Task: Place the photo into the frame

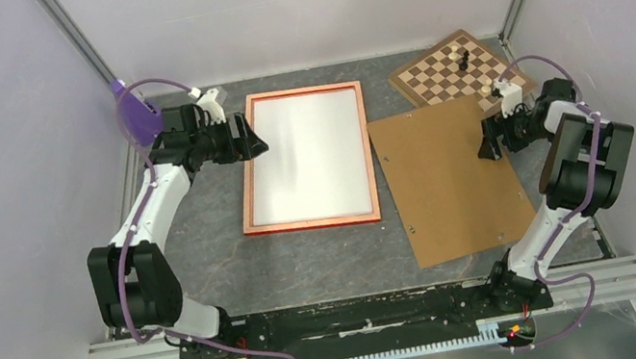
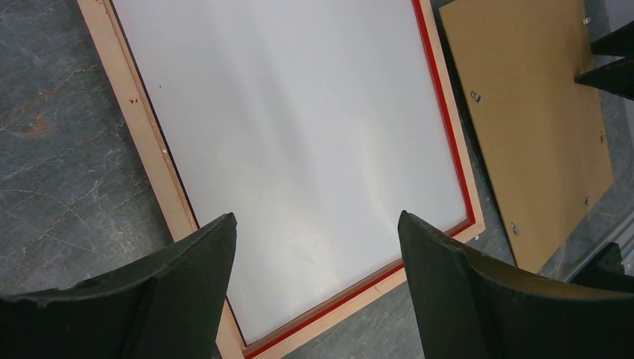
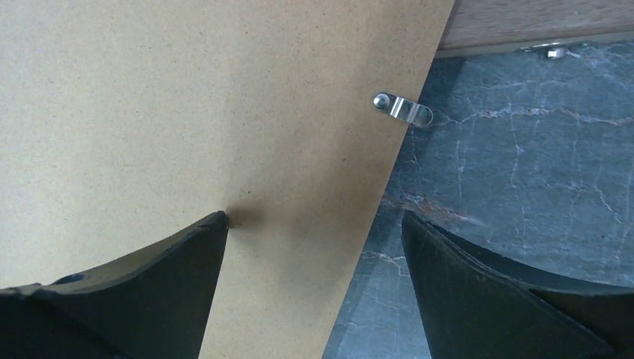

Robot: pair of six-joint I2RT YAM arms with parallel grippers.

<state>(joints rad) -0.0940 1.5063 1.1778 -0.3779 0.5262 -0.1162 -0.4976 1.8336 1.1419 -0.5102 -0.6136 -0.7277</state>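
While photo [image 1: 304, 148] is lying in frame [image 1: 312, 224] | left gripper [image 2: 315, 221] is hovering above, spread | right gripper [image 3: 314, 218] is straddling backing board [image 3: 149, 112] edge, spread

Overhead, close wrist views; frame [image 1: 312, 225] shared

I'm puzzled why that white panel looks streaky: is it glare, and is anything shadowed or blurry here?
Top view: soft pale bands of reflected light cross the white sheet inside the frame; nothing blurred. Left wrist view: the same milky streaks, no hard glare. Right wrist view: a small dark shadow on the backing board beside one fingertip, and the metal clip glints.
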